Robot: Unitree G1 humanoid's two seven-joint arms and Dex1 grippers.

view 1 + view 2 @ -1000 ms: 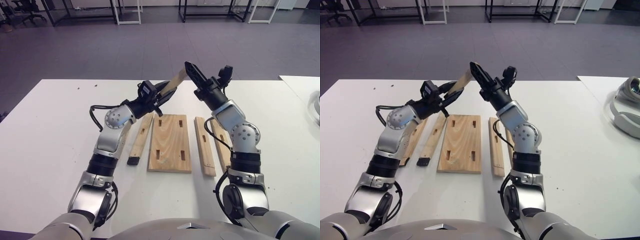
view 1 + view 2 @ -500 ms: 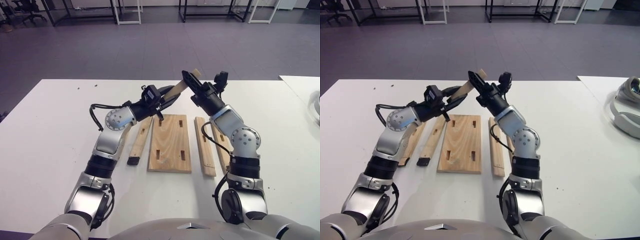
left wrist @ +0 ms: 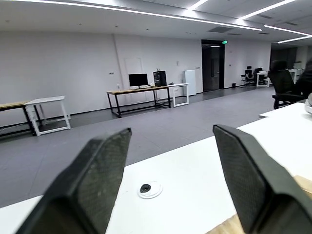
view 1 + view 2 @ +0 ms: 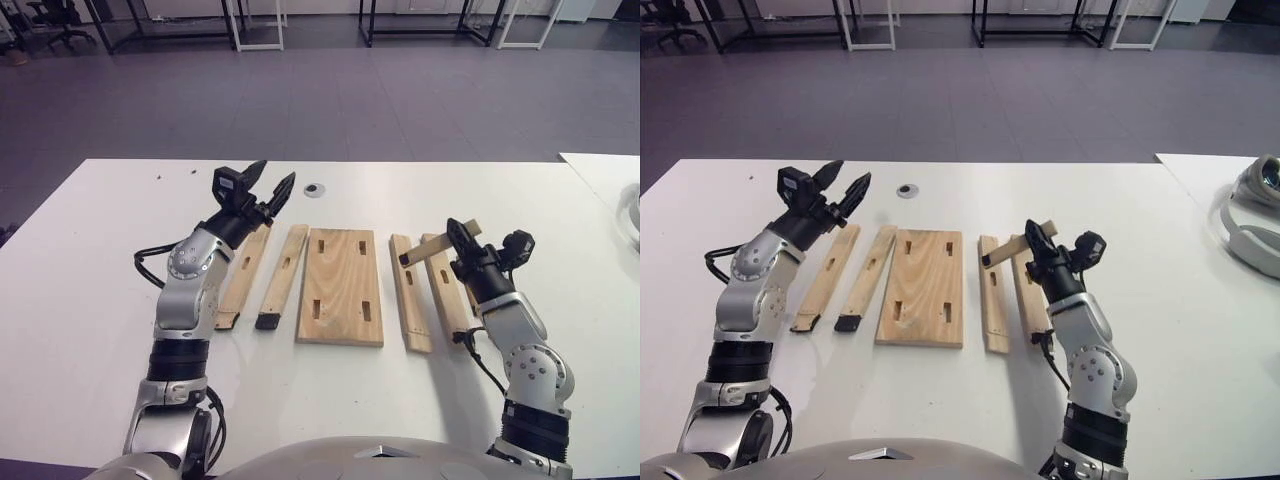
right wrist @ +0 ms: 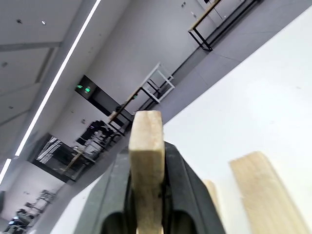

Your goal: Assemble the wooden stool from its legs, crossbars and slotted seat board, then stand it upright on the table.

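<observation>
The slotted seat board [image 4: 340, 282] lies flat in the middle of the table. Two long wooden pieces [image 4: 240, 275] [image 4: 283, 272] lie to its left, and two more [image 4: 408, 292] [image 4: 447, 295] to its right. My right gripper [image 4: 459, 241] is shut on a short crossbar [image 4: 436, 250], held just above the right-hand pieces; the right wrist view shows the bar's end [image 5: 146, 156] pinched between the fingers. My left gripper [image 4: 266, 184] hovers open with nothing in it over the far end of the left pieces, its fingers [image 3: 87, 190] spread wide.
A round grommet [image 4: 315, 189] sits in the tabletop beyond the board. A white headset [image 4: 1252, 215] lies on the neighbouring table at the right. Bare tabletop extends at the left, the front and the far right.
The crossbar has passed from my left gripper to my right, which pulled back and down to the right with it. My left gripper opened and swung left.
</observation>
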